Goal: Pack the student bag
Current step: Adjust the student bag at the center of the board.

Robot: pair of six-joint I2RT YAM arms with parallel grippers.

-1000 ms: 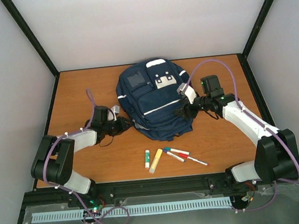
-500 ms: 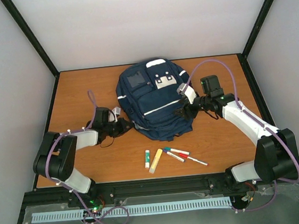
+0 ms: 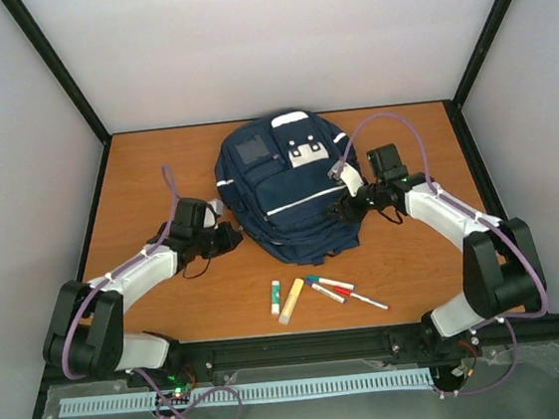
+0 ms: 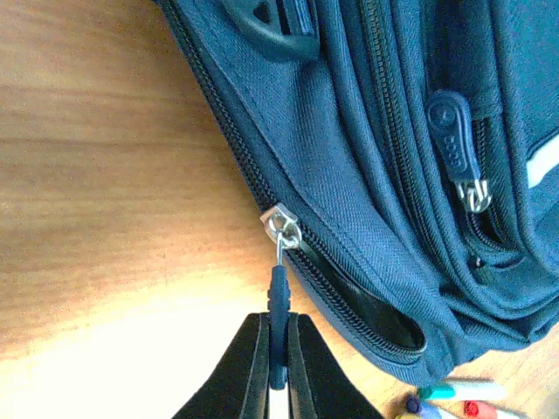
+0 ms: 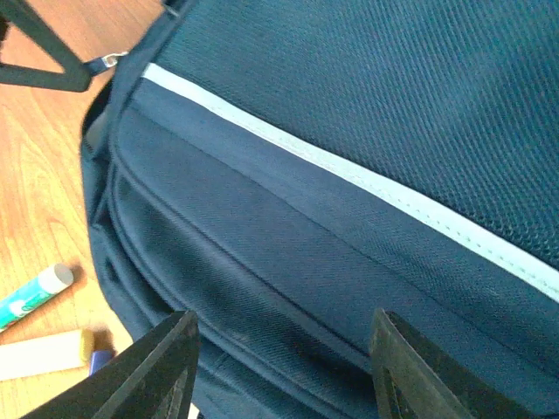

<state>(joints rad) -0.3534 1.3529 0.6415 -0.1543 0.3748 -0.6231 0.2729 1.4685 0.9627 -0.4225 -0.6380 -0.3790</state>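
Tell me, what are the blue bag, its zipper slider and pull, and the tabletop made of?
The student bag looks like woven synthetic fabric, matte: a fine weave shows. Its zipper slider seems metal, silvery and shiny. Its blue pull looks rubbery plastic. The table shows glossy wood grain, possibly only laminate.
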